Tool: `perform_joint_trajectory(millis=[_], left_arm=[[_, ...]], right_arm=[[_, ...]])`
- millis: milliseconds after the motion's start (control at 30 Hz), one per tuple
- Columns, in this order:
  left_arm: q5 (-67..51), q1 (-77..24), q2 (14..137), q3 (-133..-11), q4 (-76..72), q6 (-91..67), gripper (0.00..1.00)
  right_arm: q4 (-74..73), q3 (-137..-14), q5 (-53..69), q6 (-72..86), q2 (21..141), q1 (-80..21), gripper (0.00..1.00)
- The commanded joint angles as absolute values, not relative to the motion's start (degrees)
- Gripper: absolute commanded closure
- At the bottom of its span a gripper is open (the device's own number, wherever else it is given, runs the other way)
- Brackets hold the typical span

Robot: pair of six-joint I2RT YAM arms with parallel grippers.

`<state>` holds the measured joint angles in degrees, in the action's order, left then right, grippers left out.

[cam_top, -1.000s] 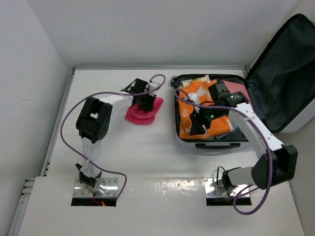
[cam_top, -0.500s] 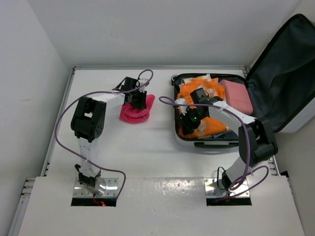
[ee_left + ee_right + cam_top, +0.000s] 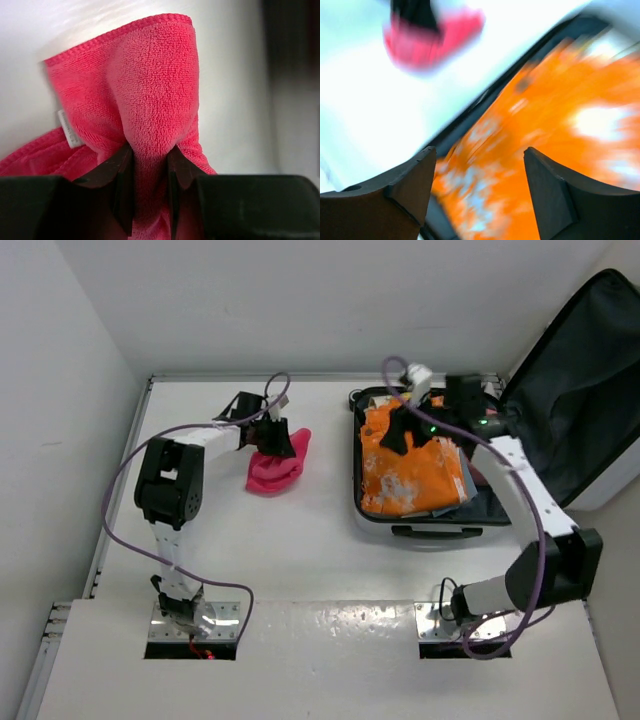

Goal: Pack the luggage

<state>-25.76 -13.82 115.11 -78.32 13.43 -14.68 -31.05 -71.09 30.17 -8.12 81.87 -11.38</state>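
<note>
The luggage (image 3: 430,528) lies open at the right of the table, its dark-lined lid (image 3: 575,390) standing up at the far right. An orange and white garment (image 3: 410,465) lies spread inside it and shows blurred in the right wrist view (image 3: 545,130). My right gripper (image 3: 398,432) is open and empty above the garment's far end. My left gripper (image 3: 280,443) is shut on a fold of a pink towel (image 3: 277,468) on the table left of the luggage; the pinched fold shows in the left wrist view (image 3: 150,115).
White walls close the table at the back and left. The left arm's purple cable (image 3: 130,490) loops over the left side of the table. The right arm's cable (image 3: 395,375) arcs above the luggage's far rim.
My right gripper let go of the orange garment, which now lies flatter in the luggage, and moved up toward the far rim. My left gripper drew the pink towel slightly left.
</note>
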Motion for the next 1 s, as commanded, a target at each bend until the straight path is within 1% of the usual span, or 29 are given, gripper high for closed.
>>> perform_joint_trajectory(millis=[0,33,100,133,167,233,267,300,367,533,600,667,700,733,767,800,833,867,933,967], left_arm=[[-34.09,-15.02,110.04,-85.32,9.06,-21.34,1.0],[-34.97,-15.55,110.04,-86.65,8.18,-24.23,1.0],[-36.12,-17.04,109.52,-91.13,6.07,-26.27,1.0],[-36.12,-18.79,109.51,-92.71,5.37,-28.02,1.0],[-36.12,-19.77,109.51,-94.12,4.4,-28.91,1.0],[-35.34,-22.74,110.12,-98.6,2.37,-30.58,1.0],[-34.72,-23.89,110.74,-101.92,1.5,-32.15,1.0],[-34.02,-25.12,111.61,-101.95,1.49,-32.69,1.0],[-33.4,-29.25,114.33,-105.38,-0.51,-34.44,1.0],[-30.67,-38.65,121.27,-108.1,-6.67,-36.73,1.0],[-30.06,-40.86,125.92,-110.99,-9.03,-39.81,1.0],[-29.1,-44.37,129.88,-114.94,-6.96,-40.42,1.0],[-28.4,-45.25,133.99,-118.35,-6.42,-41.21,1.0],[-28.39,-46.48,135.86,-119.52,-6.42,-42.35,0.89],[-27.43,-46.49,137.18,-119.53,-6.42,-45.67,0.73],[-26.12,-47.19,137.81,-118.57,-8.42,-46.4,0.55],[-24.45,-47.98,138.77,-117.69,-8.18,-46.41,0.29],[-23.56,-47.99,139.3,-117.69,-7.56,-45.88,0.22],[-24.17,-47.99,139.92,-117.69,-7.56,-45.26,0.12],[-25.13,-47.29,139.14,-117.69,-8.34,-45.26,0.11]], right_arm=[[-28.04,-78.3,33.05,-0.44,76.38,-7.22,0.28],[-27.69,-78.75,31.48,3.74,75.51,-3.99,0.28],[-27.07,-77.96,29.36,5.09,73.4,-0.46,0.28],[-24.63,-77.18,27.09,6.05,71.39,-0.27,0.27],[-23.91,-74.47,24.03,6.93,69.28,2.96,0.26],[-21.55,-73.31,21.02,7.82,67.68,5.27,0.26],[-21.19,-72.52,16.13,8.69,65.33,6.84,0.24],[-20.83,-72.42,14.43,8.88,64.78,7.12,0.24],[-18.55,-72.42,7.86,8.18,62.68,7.9,0.21],[-14.34,-75.85,-5.33,5.37,61.09,8.35,0.19],[-13.98,-76.9,-6.77,3.79,60.21,9.22,0.19],[-14.33,-77.25,-8.08,0.45,59.33,9.75,0.17],[-14.41,-77.17,-8.43,-1.91,59.41,9.84,0.17],[-14.33,-77.43,-8.87,-2.63,59.15,9.93,0.17],[-14.24,-78.21,-10.79,-4.29,59.24,10.02,0.16],[-14.06,-78.48,-11.16,-4.92,59.24,10.02,0.16],[-13.19,-79.1,-12.03,-5.79,59.24,9.93,0.14],[-12.75,-79.88,-12.74,-6.84,59.59,10.02,0.14],[-11.78,-81.64,-14.32,-9.4,60.46,9.93,0.14],[-11.6,-82.35,-15.46,-10.36,60.9,10.11,0.14]])
